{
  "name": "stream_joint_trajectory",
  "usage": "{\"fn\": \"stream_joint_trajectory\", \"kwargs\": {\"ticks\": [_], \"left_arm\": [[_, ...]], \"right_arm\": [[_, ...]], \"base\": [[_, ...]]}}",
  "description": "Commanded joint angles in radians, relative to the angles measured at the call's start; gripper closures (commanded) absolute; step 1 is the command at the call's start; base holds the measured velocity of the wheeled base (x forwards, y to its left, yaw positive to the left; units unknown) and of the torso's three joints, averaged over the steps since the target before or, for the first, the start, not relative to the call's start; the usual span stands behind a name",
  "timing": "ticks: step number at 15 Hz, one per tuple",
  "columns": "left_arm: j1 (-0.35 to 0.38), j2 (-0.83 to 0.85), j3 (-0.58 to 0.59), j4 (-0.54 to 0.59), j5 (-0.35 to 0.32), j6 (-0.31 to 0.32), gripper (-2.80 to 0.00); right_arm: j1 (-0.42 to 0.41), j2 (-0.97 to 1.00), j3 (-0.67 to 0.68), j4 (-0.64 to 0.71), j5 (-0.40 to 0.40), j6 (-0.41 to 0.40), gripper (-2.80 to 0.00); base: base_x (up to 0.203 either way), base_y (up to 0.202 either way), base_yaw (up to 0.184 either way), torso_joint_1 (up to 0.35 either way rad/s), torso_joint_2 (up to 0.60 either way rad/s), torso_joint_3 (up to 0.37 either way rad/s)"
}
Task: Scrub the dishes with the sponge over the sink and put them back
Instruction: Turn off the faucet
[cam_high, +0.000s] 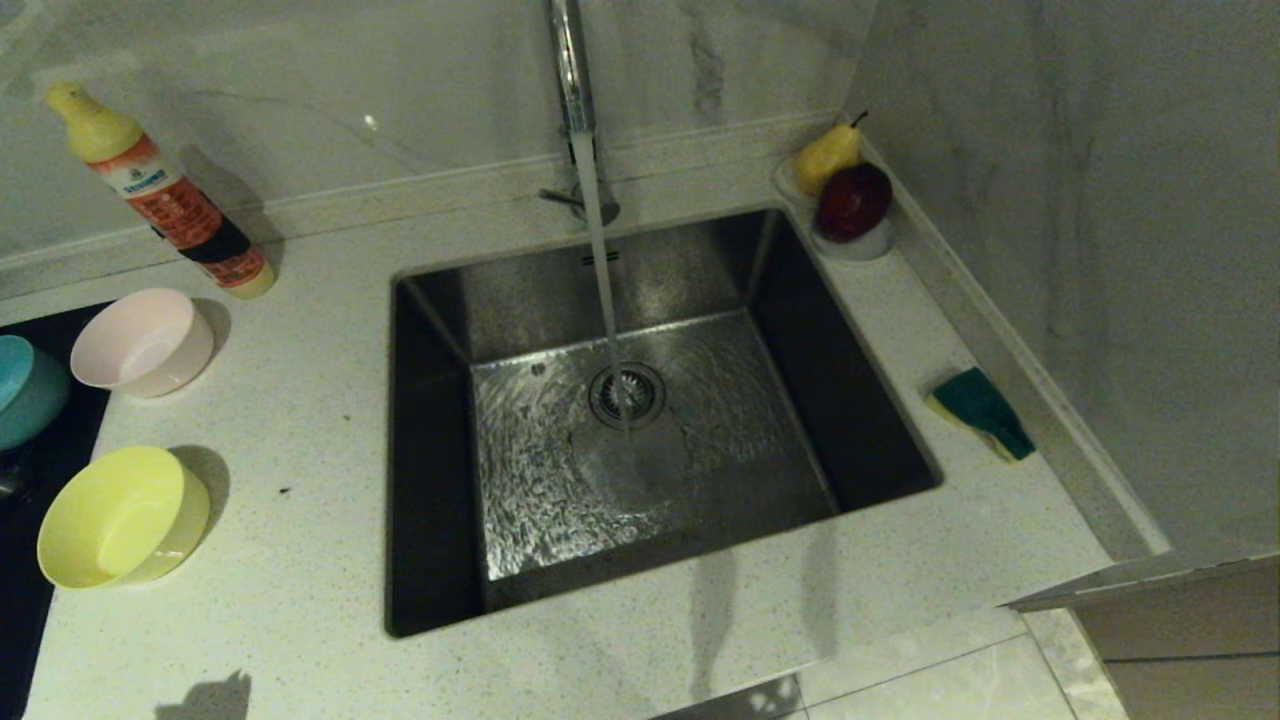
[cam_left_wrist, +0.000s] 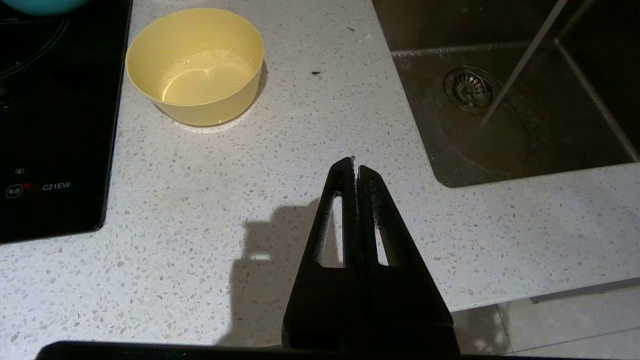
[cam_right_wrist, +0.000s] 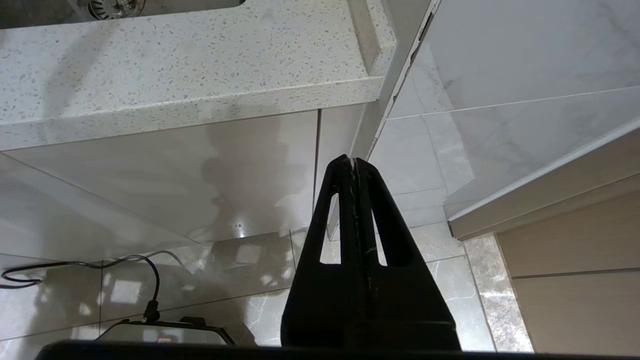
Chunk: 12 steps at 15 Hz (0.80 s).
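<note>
Both parked: left gripper (cam_left_wrist: 355, 162) pinched closed, empty, above speckled white countertop (cam_left_wrist: 250, 200) near round yellow plastic bowl (cam_left_wrist: 195, 65); right gripper (cam_right_wrist: 354, 162) closed, empty, below counter edge.

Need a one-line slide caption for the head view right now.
Tap running into the empty sink; pink bowl, yellow bowl and blue bowl left, sponge right.

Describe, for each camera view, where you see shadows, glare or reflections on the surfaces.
Head view: each bowl, such as the yellow bowl, throws a soft shadow on the counter, and running water glints on the floor of the sink. Left wrist view: the left gripper casts a dark shadow on the counter. Right wrist view: glossy floor tiles mirror bright patches.
</note>
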Motion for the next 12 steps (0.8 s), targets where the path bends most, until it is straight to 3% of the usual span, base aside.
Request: {"fn": "stream_joint_trajectory", "kwargs": {"ticks": [1,9,12], "left_arm": [[0.000,0.001,0.040,-0.001,0.000,0.004,0.00],[0.001,0.001,0.040,0.000,0.002,0.018,0.00],[0.000,0.022,-0.103,0.045,-0.012,0.013,0.00]], "right_arm": [[0.000,0.002,0.000,0.000,0.001,-0.001,0.00],[0.001,0.002,0.000,0.000,0.001,-0.001,0.00],[0.001,0.000,0.000,0.000,0.001,0.000,0.00]], "base": [[0.000,0.000,0.000,0.000,0.00,0.000],[0.000,0.000,0.000,0.000,0.00,0.000],[0.000,0.000,0.000,0.000,0.00,0.000]]}}
